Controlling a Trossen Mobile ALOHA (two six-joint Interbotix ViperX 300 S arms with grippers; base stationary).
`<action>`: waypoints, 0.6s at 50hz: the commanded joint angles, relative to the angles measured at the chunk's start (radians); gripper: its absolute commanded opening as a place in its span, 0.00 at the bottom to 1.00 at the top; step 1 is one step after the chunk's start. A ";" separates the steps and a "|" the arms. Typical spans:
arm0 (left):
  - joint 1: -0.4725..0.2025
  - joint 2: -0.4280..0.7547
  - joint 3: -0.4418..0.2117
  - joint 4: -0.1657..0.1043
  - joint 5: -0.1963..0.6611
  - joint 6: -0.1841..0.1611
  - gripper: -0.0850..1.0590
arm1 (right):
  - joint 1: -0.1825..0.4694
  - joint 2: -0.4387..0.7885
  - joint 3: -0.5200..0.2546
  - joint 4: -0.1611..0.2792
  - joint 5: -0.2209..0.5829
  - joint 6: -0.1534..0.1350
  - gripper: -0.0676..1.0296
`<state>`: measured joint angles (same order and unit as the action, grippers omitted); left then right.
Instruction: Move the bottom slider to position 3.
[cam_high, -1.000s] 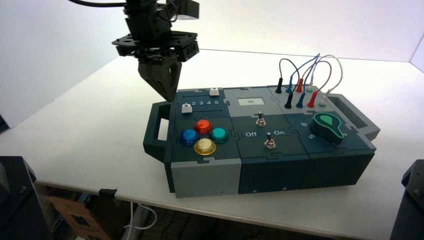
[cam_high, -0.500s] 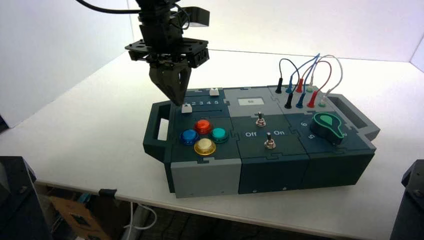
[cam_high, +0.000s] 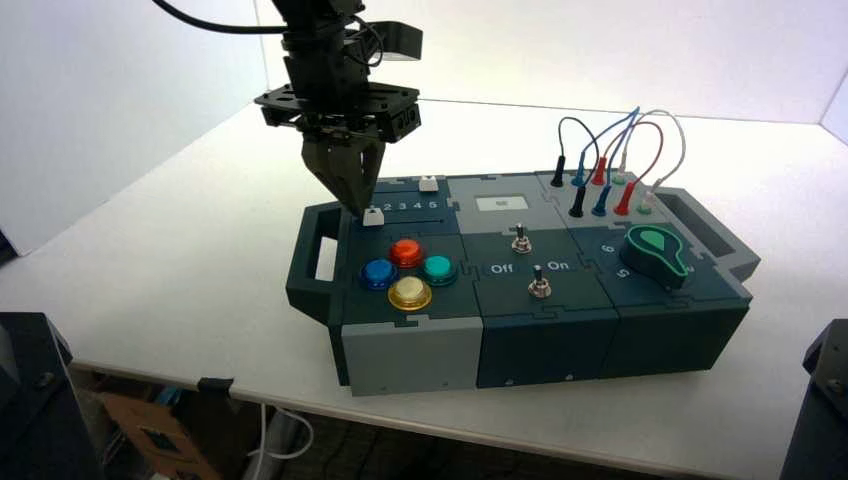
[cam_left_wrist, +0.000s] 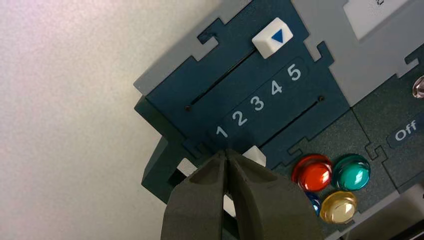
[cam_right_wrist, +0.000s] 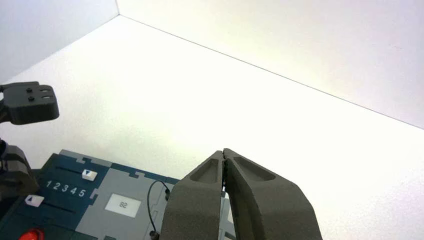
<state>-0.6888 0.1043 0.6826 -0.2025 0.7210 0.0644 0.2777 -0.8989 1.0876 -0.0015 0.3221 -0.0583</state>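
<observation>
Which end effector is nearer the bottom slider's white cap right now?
Left. The left end effector has its shut tips at the bottom slider, on its digit-1 end. The right end effector, also shut, hangs far off over the table.

**A bare test bench in a robotics lab**

A lab setting was indicated by a plain white table (cam_high: 180, 260) closed in by white backdrop panels (cam_high: 100, 90). One purpose-built teal and grey box (cam_high: 520, 300) of buttons, switches and plugged wires (cam_high: 610, 150) was set on it. Cardboard (cam_high: 150, 430) and loose cables (cam_high: 285, 435) were seen below the table edge.
</observation>
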 joint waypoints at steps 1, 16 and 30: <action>-0.006 -0.014 -0.025 0.000 -0.003 0.005 0.05 | 0.003 0.003 -0.017 -0.002 -0.012 -0.002 0.04; -0.028 -0.002 -0.037 -0.002 0.005 0.005 0.05 | 0.003 0.003 -0.017 -0.003 -0.012 -0.002 0.04; -0.040 0.009 -0.038 0.003 0.012 0.006 0.05 | 0.003 0.000 -0.017 -0.003 -0.012 -0.002 0.04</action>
<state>-0.7133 0.1243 0.6565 -0.2010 0.7286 0.0644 0.2777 -0.9004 1.0891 -0.0046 0.3221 -0.0568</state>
